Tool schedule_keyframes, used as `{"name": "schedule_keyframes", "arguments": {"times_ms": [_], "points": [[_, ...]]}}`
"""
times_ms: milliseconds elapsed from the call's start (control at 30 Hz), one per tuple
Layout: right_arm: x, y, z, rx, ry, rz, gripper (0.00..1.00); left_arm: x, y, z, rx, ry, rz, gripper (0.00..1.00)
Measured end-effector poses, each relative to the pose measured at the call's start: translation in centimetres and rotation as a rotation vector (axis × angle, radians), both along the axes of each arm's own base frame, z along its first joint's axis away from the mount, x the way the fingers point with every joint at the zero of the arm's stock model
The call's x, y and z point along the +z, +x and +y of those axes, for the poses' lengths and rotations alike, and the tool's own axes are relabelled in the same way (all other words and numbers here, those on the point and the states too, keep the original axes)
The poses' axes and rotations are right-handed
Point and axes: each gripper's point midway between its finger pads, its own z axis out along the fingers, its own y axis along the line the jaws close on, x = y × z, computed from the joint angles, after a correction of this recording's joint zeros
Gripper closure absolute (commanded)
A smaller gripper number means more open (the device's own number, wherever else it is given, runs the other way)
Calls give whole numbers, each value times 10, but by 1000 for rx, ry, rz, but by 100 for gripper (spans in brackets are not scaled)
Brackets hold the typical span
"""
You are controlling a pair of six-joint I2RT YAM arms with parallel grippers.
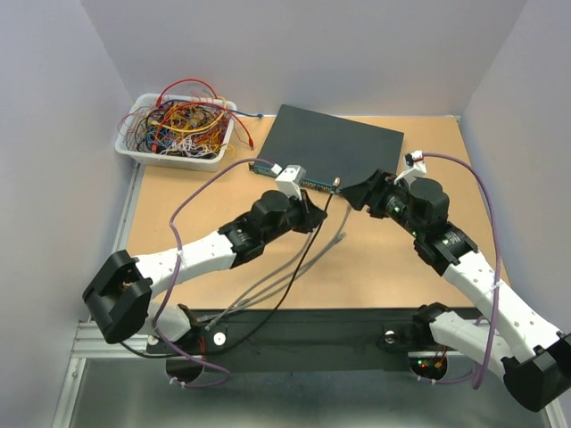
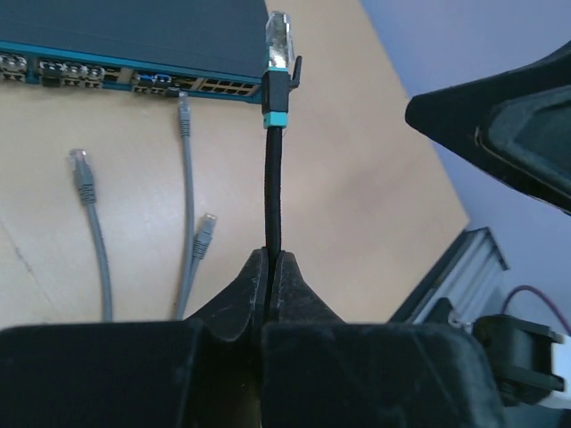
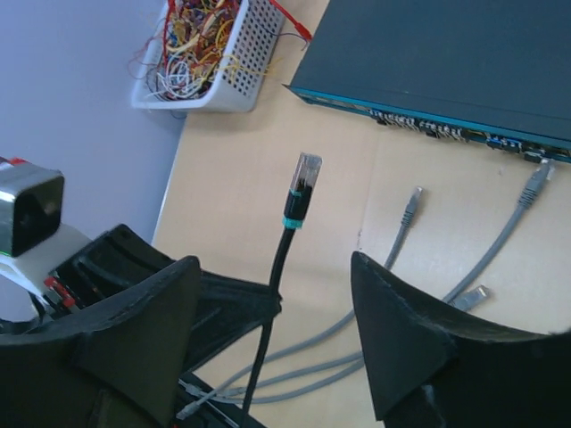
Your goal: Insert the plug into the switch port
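Left fingers (image 2: 236, 303) pinching the black cable (image 2: 272, 196), plug (image 2: 278, 40) sticking up beyond them, near the switch (image 2: 134, 31) port row but not in it, right fingers (image 3: 401, 330) spread wide, holding nothing, grey cables (image 2: 89, 209) loose on the desk (image 2: 357, 178).

switch (image 1: 335, 147): far middle of the counter (image 1: 393, 267), ports along its near edge.
tray (image 1: 174, 143): far-left corner, left of the switch, apart from it.
wires (image 1: 183, 120): in the tray, some over its rim.
plug (image 2: 279, 40): raised off the counter, near the port row's right end.
cable (image 2: 272, 178): from the plug back through the left claw (image 2: 268, 267) toward the near edge.
left claw: before the switch, clamped on the cable behind the plug.
right claw (image 3: 272, 267): right of the plug, by the switch's near-right corner, fingers apart.
loose cables (image 2: 85, 174): three on the counter before the switch, one end at the ports.
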Motion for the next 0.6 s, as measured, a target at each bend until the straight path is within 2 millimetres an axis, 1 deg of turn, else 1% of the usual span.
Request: {"name": "schedule_keyframes", "arguments": {"times_ms": [67, 200, 300, 400, 533, 600], "points": [[5, 1, 4, 6, 37, -1, 32, 2, -5, 1, -16, -64, 20, 100], [9, 5, 10, 9, 80, 5, 39, 1, -18, -5, -58, -169, 58, 100], [12, 7, 13, 12, 110, 7, 41, 3, -24, -8, -79, -227, 73, 100], [12, 10, 17, 18, 127, 12, 43, 12, -27, -10, -94, -286, 71, 100], [5, 12, 20, 23, 130, 33, 43, 28, -28, -13, -106, -350, 51, 100], [2, 11, 20, 23, 132, 40, 44, 32, -28, -14, -109, -367, 46, 100]]}}
